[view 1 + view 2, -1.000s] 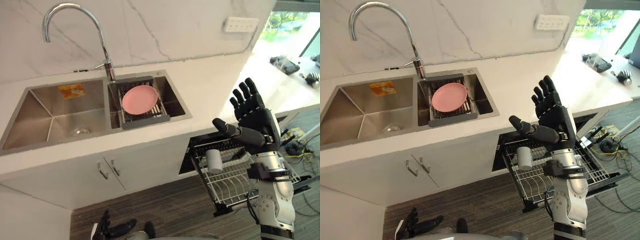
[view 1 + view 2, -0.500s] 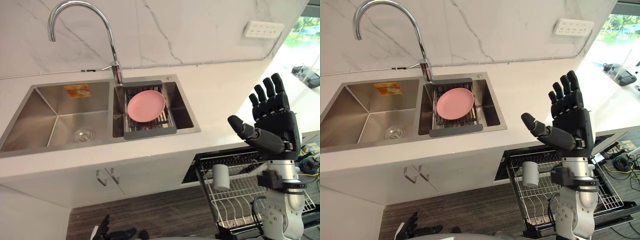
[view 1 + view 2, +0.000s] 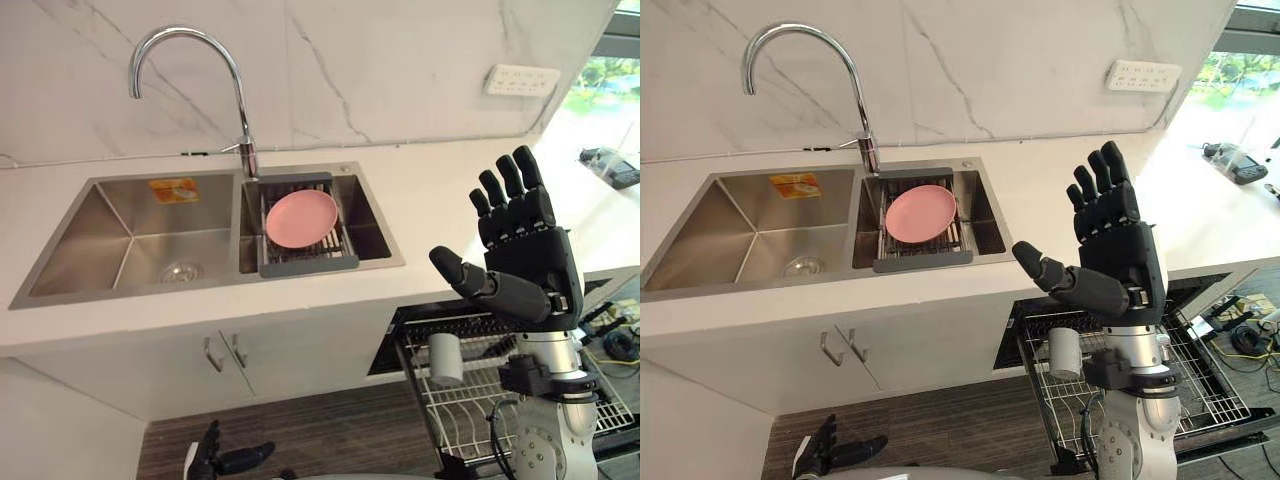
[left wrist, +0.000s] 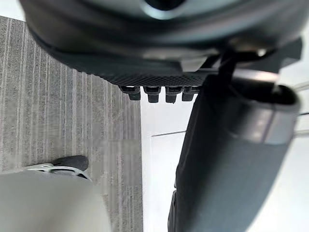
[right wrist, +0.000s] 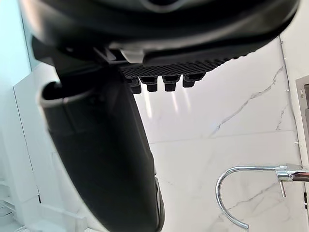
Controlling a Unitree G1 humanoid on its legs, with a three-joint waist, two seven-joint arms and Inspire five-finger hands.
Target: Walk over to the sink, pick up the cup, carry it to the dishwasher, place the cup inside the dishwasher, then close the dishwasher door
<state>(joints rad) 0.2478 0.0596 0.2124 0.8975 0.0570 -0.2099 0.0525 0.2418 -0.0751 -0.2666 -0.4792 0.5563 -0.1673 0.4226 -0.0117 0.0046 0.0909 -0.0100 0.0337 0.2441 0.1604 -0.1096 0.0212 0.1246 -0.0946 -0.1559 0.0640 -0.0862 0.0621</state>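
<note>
Cup is standing in the pulled-out wire rack of the dishwasher, just below the surface edge. Right hand is hovering above it, empty, fingers spread wide, and left hand is hanging low by the floor, fingers loose. Rack is jutting well out, so a door swung up now would likely be jamming against it and jolting the cup over.

Dishwasher rack partly behind right arm, cropped at edge
</note>
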